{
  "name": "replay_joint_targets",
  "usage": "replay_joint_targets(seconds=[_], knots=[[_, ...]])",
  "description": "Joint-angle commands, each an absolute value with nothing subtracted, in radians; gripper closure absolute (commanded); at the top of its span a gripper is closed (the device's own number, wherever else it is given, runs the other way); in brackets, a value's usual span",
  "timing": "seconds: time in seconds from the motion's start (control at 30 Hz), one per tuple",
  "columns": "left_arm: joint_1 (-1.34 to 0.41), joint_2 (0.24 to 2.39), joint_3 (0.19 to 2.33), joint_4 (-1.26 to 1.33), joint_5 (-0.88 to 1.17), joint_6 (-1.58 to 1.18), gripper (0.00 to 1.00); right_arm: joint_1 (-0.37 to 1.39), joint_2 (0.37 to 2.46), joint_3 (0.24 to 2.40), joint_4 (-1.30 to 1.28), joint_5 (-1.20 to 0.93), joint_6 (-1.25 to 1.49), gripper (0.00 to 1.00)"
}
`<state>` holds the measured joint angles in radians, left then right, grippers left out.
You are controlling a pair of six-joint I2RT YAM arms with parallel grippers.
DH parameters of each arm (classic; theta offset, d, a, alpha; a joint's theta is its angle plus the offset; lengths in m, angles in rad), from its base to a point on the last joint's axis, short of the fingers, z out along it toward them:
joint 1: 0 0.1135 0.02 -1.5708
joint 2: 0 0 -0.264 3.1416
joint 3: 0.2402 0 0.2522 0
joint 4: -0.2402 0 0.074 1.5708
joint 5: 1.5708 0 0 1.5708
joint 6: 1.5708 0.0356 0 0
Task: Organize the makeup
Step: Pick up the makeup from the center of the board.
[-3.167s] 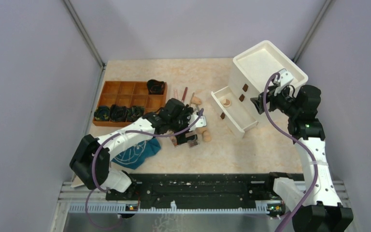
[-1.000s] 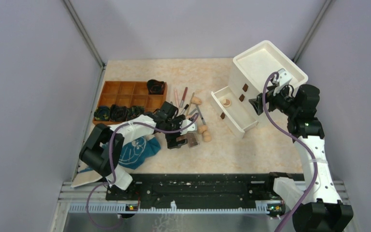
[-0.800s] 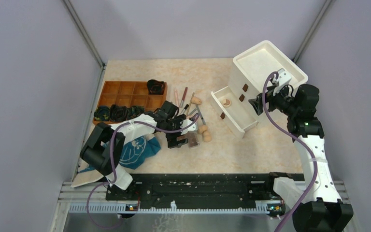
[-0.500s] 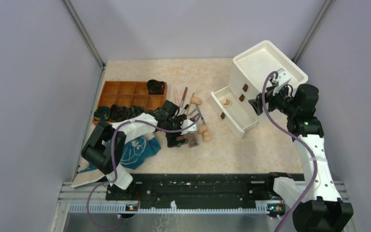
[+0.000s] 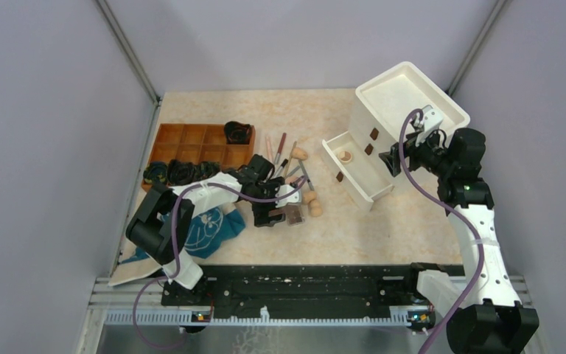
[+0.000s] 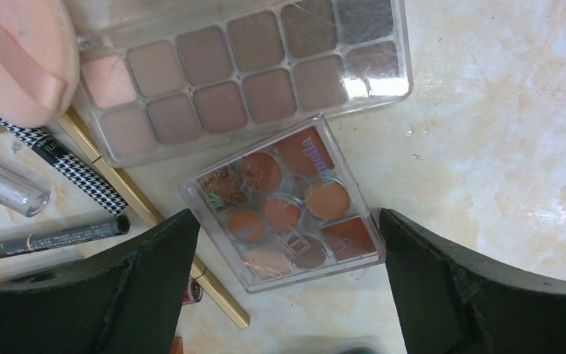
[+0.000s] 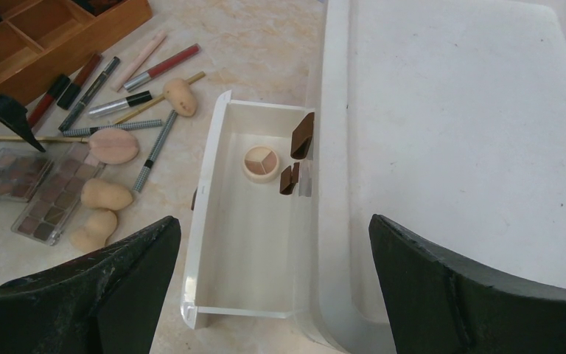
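A teal cloth (image 5: 210,230) lies crumpled toward the near left of the worktop (image 5: 383,228). Just right of it, most of the makeup (image 5: 295,214) lies loose around mid-worktop. The left gripper (image 6: 287,221) hangs over it with jaws wide apart and nothing held. Below it, seen between the fingers in the wrist view, a small palette (image 6: 287,203) of orange-brown pans lies flat. A long palette (image 6: 243,74) of brown-pink pans lies just beside that; whether their edges touch I cannot tell.

Three tan sponges (image 7: 107,195) cluster at the long palette's right side, with one more farther back. The pencils (image 7: 151,151) and tubes (image 7: 169,65) — pink, dark red, black, silver — fan out among them.

To the right, the right gripper (image 7: 274,228) hovers above an open white drawer (image 7: 221,221), jaws apart and empty. A round compact (image 7: 261,163) sits alone in the drawer, toward the far end.

Along the left edge, farther back, sits a wooden tray (image 5: 191,140) — the cabinet stands toward the far right corner.
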<state>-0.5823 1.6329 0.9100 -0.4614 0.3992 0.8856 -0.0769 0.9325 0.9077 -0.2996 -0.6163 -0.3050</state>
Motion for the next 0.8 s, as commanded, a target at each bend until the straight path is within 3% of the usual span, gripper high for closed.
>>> replay_joint_targets(seconds=[0.0,0.17,0.4,0.6,0.77], knots=[[-0.588,1.582,0.881,-0.471,0.396,0.887,0.04,-0.091,0.935,0.920,-0.281,-0.634,-0.318,0.01],[-0.588,1.565,0.876,-0.453,0.389,0.857,0.10,-0.092,0.936,0.920,-0.281,-0.634,-0.318,0.01],[-0.593,1.585,0.873,-0.451,0.400,0.807,0.02,-0.093,0.935,0.922,-0.284,-0.633,-0.318,0.01],[-0.599,1.602,0.864,-0.434,0.396,0.760,0.01,-0.092,0.936,0.922,-0.284,-0.633,-0.318,0.01],[-0.618,1.599,0.848,-0.413,0.356,0.732,0.11,-0.092,0.937,0.922,-0.284,-0.631,-0.319,0.01]])
